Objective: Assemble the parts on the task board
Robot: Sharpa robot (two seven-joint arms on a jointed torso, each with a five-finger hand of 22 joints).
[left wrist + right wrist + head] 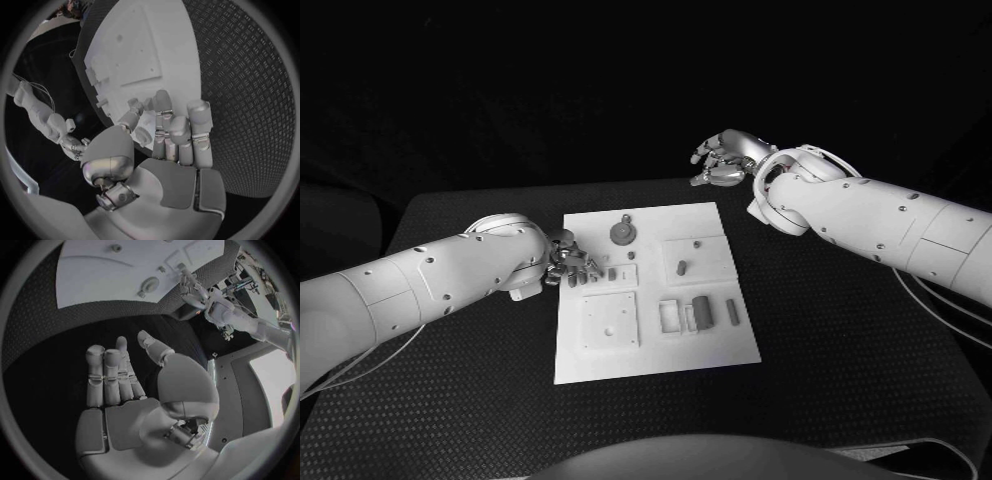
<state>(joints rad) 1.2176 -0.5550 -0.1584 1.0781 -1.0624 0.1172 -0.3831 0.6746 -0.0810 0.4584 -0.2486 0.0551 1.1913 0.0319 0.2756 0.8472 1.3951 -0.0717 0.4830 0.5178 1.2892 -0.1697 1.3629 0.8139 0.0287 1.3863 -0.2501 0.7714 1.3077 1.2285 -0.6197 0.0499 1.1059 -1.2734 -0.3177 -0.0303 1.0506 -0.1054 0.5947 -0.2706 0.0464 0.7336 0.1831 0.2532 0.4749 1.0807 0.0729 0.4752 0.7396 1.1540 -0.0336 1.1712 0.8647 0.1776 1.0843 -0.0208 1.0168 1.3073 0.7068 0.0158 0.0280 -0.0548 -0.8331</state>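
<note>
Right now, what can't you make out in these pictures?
- Head view: left hand covers the board's edge; anything under its fingers is hidden.
- Head view: parts too small to tell shapes.
- Left wrist view: own fingers block the board's near side.

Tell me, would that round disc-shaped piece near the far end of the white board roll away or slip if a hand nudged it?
Probably not roll: the round part appears to lie flat on the task board, so a nudge would more likely slide it. It looks small and stiff, so likely light. Its low, flat shape may make it hard to pinch. The left hand rests at the board's edge, not touching it.
</note>
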